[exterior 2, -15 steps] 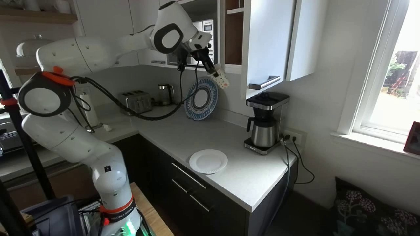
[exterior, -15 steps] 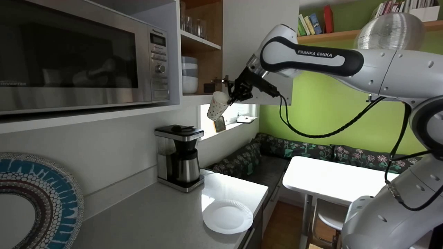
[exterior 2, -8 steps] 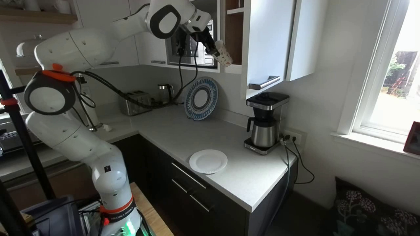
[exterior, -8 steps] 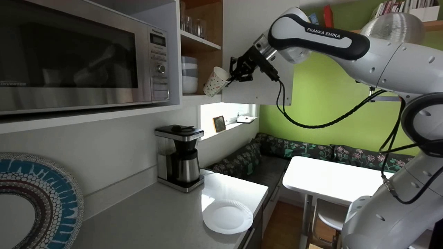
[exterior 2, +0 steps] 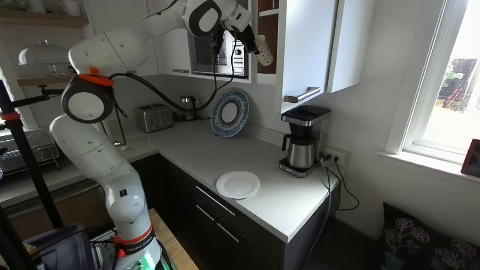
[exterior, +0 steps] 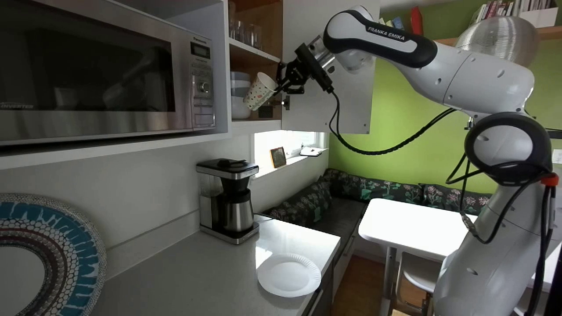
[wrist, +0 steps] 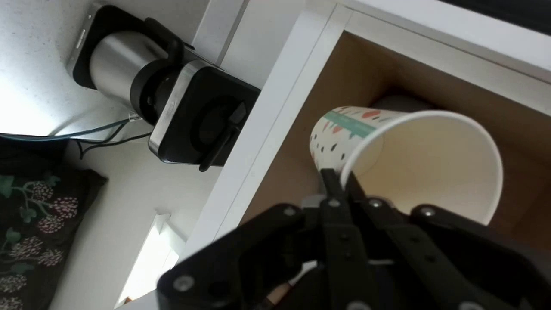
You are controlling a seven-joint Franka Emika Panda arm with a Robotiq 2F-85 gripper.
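Wrist view: off-white cup [wrist: 409,161], red and black flecks, green band; gripper [wrist: 342,177] pinching its rim

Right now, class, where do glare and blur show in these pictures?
Wrist view: the counter glares near the left edge; the claw looks dark and slightly soft. In an exterior view, the table is bleached white; in both, the window is mostly washed out.

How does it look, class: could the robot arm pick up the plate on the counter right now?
Probably not: the gripper holds the cup at its rim, so it likely can't take anything else, though nothing covers the plate on the counter.
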